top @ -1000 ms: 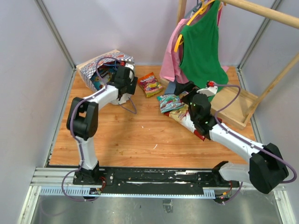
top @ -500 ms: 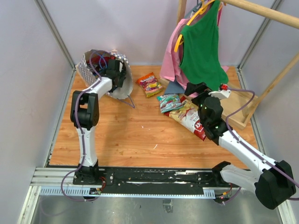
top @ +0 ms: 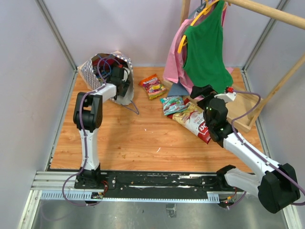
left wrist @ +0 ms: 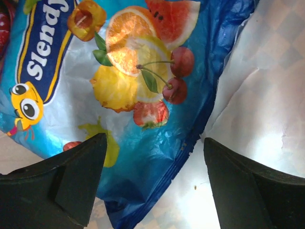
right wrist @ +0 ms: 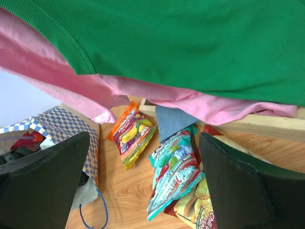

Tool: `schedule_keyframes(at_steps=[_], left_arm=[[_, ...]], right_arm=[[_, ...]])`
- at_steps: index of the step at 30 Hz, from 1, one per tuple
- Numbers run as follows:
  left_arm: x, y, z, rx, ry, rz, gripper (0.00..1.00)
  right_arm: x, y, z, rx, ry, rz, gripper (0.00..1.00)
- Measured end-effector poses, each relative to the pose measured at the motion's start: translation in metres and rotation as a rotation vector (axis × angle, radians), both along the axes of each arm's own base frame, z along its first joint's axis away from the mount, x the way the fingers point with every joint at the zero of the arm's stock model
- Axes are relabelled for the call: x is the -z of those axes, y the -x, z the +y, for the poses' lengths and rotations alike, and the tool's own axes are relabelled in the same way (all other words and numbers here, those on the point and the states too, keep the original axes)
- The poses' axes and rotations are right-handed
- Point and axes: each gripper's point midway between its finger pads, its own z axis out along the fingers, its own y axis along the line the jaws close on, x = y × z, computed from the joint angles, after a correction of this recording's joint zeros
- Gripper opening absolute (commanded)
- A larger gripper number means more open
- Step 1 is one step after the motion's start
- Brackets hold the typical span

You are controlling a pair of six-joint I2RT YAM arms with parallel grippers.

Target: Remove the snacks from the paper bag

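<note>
The paper bag [top: 97, 67] lies at the table's back left, mouth toward the middle. My left gripper [top: 122, 78] reaches into it. In the left wrist view its jaws [left wrist: 155, 143] stand open astride the lower corner of a blue fruit-print snack packet [left wrist: 119, 95] lying on the bag's pale inner wall [left wrist: 267, 95]. Three snacks lie on the table: an orange one [top: 152, 86], a teal one [top: 172, 104] and a red-and-white one [top: 195, 121]. My right gripper [top: 200, 91] hangs open above them, holding nothing.
A green garment [top: 207, 47] and a pink one [top: 174, 64] hang from a wooden rack at the back right, over its base [top: 243, 109]. A grey-blue cloth [top: 178, 89] lies beside the teal packet. Grey walls close in both sides.
The left gripper has pushed deeper into the bag, and the bag's mouth has turned and spread. The right arm has moved a little to the right above the red-and-white packet.
</note>
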Motion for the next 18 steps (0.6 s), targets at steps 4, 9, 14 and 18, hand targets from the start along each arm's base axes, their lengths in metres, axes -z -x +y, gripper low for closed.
schedule_keyframes(at_steps=[4,9,14,18], left_arm=[[-0.006,-0.006,0.007,-0.020,-0.046,-0.036,0.89],[-0.005,-0.014,0.019,-0.059,-0.115,-0.073,0.87],[-0.005,-0.026,0.024,-0.085,-0.155,-0.119,0.68],[-0.002,-0.030,0.024,-0.082,-0.163,-0.134,0.44]], right_arm=[[0.003,0.000,0.002,-0.010,-0.006,0.008,0.98],[0.005,0.000,0.002,-0.013,-0.009,0.012,0.98],[0.008,-0.001,-0.005,0.005,-0.008,0.017,0.98],[0.010,-0.001,-0.006,0.008,-0.006,0.022,0.98]])
